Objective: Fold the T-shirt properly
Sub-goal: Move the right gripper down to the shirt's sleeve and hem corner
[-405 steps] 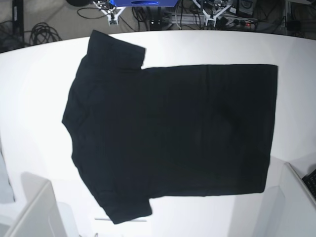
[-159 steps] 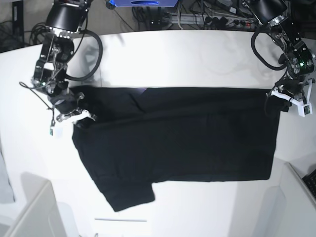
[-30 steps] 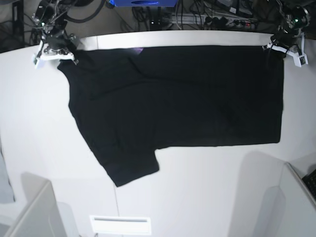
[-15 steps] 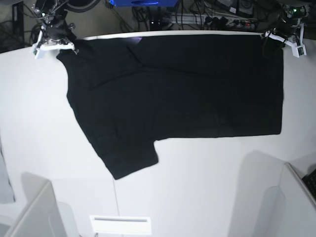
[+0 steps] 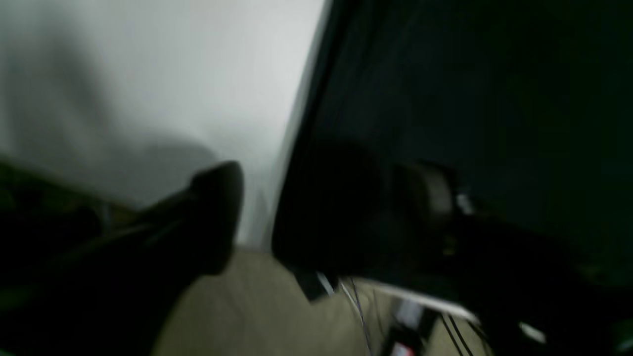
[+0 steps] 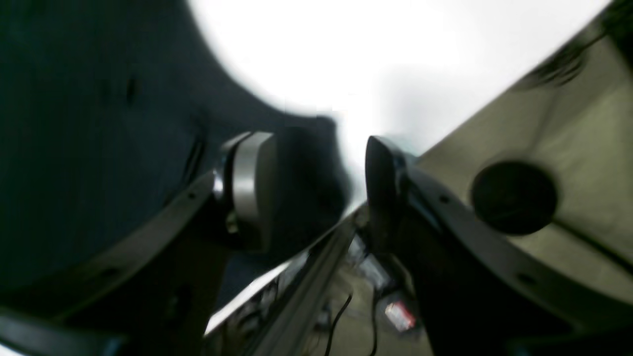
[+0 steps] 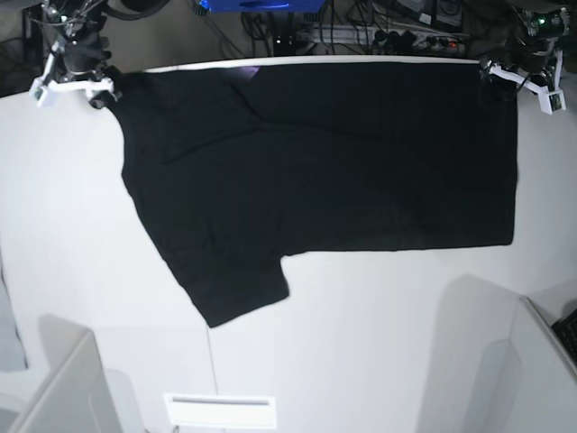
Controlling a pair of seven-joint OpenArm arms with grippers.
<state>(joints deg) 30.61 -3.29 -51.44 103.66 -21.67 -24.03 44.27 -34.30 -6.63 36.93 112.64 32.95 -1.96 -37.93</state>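
Observation:
The black T-shirt [image 7: 325,162] lies flat on the white table [image 7: 379,343], its far edge along the table's back rim, with one sleeve [image 7: 239,289] pointing toward the front. A sliver of purple print [image 7: 251,69] shows at the far edge. My right gripper [image 7: 72,87] stands open at the shirt's far left corner. In the right wrist view the cloth [image 6: 99,123] rests against one finger [image 6: 252,183], and the right gripper [image 6: 316,183] shows a gap. My left gripper [image 7: 521,84] is open at the far right corner. The blurred left gripper [image 5: 321,198] straddles the shirt's corner [image 5: 326,217].
White box-like structures stand at the front left [image 7: 63,388] and front right [image 7: 541,361]. A white strip [image 7: 219,410] lies at the front edge. Cables and power strips [image 7: 397,32] lie on the floor behind the table.
Both grippers have opened and let go of the shirt's far corners. The right gripper has shifted slightly left, away from the cloth. The shirt has stayed where it lay.

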